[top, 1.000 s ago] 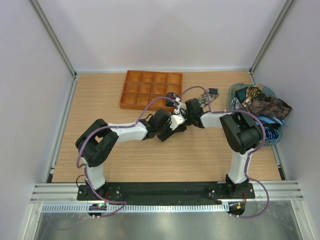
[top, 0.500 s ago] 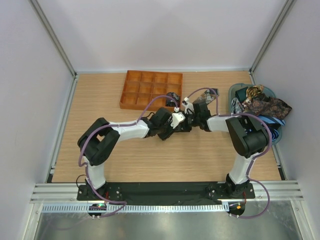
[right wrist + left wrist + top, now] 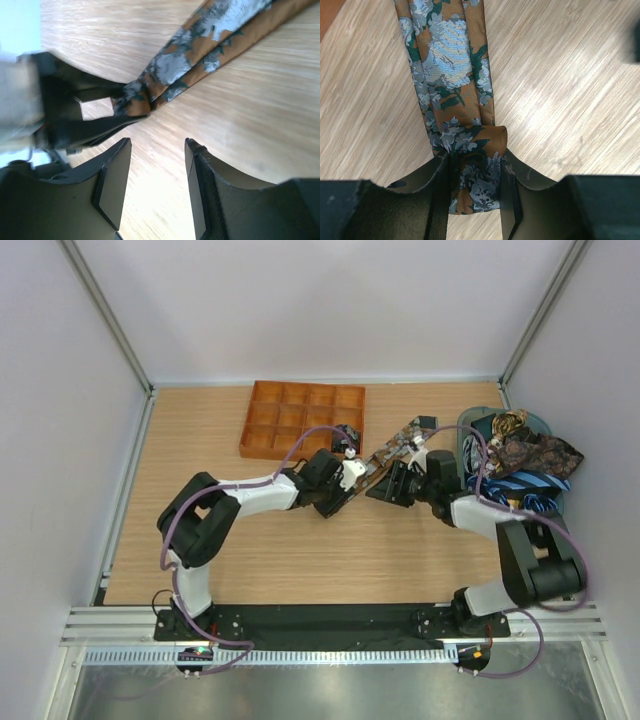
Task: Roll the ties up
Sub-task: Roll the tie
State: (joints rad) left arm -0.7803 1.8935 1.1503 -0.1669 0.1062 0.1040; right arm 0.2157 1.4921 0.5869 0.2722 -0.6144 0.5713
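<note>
L gripper is clamping the folded-over end of a paisley tie. The rest is lying flat on the table, running toward the far-right corner, near the bin w/ more ties. R gripper is hovering just beside it, jaws apart, empty. Fabric is looking soft, light, prob. slippery, so pinching across full width at the fold seems best.
</note>
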